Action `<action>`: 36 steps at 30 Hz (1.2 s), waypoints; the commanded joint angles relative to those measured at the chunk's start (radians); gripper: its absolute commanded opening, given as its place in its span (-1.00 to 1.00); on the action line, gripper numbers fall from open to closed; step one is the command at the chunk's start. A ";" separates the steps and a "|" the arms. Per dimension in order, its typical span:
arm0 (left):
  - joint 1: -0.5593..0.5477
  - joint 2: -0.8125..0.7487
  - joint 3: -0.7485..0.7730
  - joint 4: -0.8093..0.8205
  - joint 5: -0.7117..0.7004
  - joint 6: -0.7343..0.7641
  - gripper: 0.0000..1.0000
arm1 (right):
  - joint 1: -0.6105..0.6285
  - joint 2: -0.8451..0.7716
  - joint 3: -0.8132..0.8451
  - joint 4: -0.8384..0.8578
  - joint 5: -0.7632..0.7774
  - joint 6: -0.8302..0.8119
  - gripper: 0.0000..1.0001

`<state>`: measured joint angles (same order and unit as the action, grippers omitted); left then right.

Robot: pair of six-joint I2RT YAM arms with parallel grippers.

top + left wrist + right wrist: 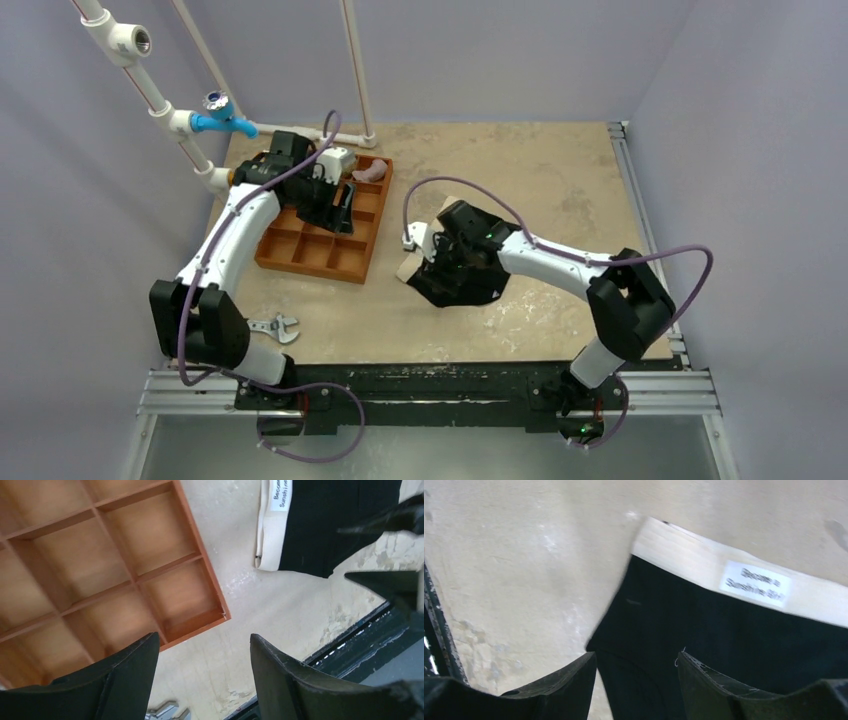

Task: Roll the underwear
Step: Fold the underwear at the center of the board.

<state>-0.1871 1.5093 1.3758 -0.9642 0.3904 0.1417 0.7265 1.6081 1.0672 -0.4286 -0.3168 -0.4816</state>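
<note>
1. Wrench: adjustable type, lying on the table at 8 o'clock, beside the left arm's base. It has no part in the task.
2. Compartment tray: orange-brown, at 10 o'clock on the table. A pink cloth bundle sits in its far right corner.
3. Left gripper: hovers above the tray with its fingers well apart and nothing between them.
4. Underwear: black, with a cream waistband and a white label. It lies near the table's centre, at 4 o'clock from the tray and well apart from the left gripper. It is spread loosely and not yet rolled.
5. Right gripper: directly over the underwear, fingers apart and gripping nothing. Black fabric lies beneath the fingertips. The waistband runs beyond them from 12 to 2 o'clock, and the garment's side edge is at 7 o'clock.
6. Step in hand, as judged: the start of the roll, with no edge yet taken.
7. Next move, as judged: lower the right gripper, pinch the near black edge, then turn it over toward the waistband. The thin fabric may slip or bunch.
</note>
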 commanded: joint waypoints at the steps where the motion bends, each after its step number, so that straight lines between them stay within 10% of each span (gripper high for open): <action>1: 0.061 -0.082 -0.015 -0.011 -0.005 0.021 0.31 | 0.099 0.024 -0.013 0.096 0.128 0.058 0.16; 36: 0.089 -0.077 -0.020 -0.008 0.031 -0.002 0.28 | 0.216 0.070 -0.049 0.036 0.229 0.130 0.09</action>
<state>-0.1059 1.4384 1.3479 -0.9756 0.4007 0.1421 0.9176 1.7023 1.0225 -0.3931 -0.0952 -0.3588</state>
